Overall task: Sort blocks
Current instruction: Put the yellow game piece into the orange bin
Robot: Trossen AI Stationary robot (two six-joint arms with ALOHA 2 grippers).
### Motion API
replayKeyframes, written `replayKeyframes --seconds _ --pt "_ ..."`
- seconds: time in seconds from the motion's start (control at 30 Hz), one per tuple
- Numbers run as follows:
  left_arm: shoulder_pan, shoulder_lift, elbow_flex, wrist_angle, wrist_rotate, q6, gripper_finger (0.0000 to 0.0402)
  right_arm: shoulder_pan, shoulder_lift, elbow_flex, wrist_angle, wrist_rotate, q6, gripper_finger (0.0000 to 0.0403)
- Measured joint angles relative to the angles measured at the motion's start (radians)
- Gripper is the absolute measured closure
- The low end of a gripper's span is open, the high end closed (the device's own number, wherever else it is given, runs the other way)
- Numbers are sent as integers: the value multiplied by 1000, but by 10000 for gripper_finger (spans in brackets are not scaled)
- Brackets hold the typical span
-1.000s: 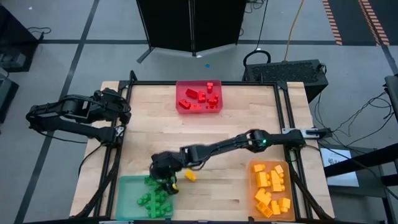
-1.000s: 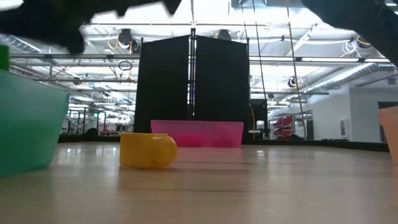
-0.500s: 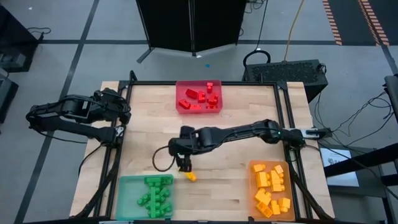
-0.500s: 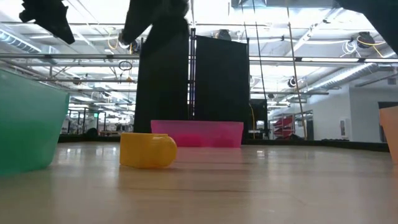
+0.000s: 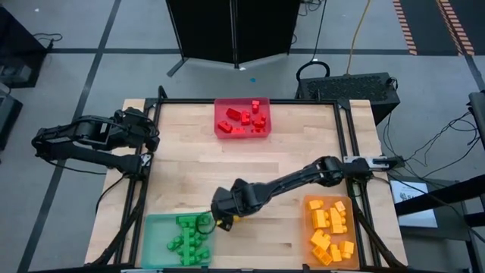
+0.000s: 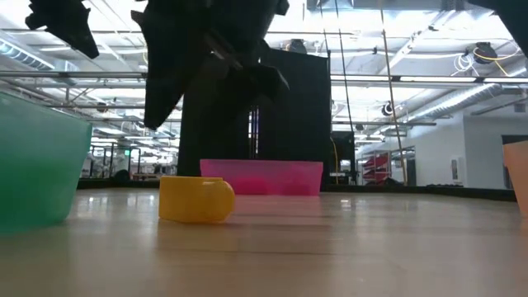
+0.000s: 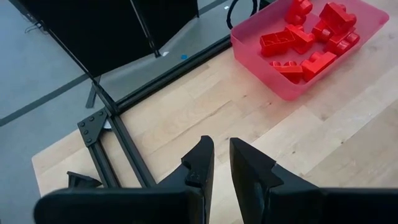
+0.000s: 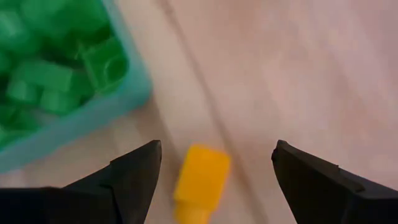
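Pale wood-plank table (image 5: 288,152) | right end effector (image 8: 214,163) spread wide | blocky yellow brick (image 8: 200,180)

The right gripper (image 8: 217,171) hangs over the pale wooden bench (image 8: 298,68) with its jaws spread wide. A yellow block (image 8: 200,182) lies on the wood between the two dark fingers (image 8: 134,171), touching neither. Just beside it stands the green tray (image 8: 93,111), holding green blocks (image 8: 56,68).

Two dark, matte-black jointed arms; wedge-shaped black fingers (image 7: 200,163); small green indicator light near right arm's base.
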Motion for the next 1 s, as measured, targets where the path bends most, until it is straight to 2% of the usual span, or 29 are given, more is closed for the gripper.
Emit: replayKeyframes --seconds 0.4,0.57,0.73,0.87,0.9,1.0 --pt "0 0 0 1 0 0 343 46 -1 -178 179 -1 86 105" --pt "0 0 0 2 0 0 343 43 0 -258 263 -7 87 122" --pt "0 0 0 2 0 0 343 43 -6 -299 289 -4 85 183" --pt "0 0 0 1 0 0 343 42 -6 -302 280 10 81 280" --pt "0 0 0 2 0 0 343 42 -6 -298 277 9 72 291" --pt "0 0 0 1 0 1 343 43 -3 -282 269 1 33 290"
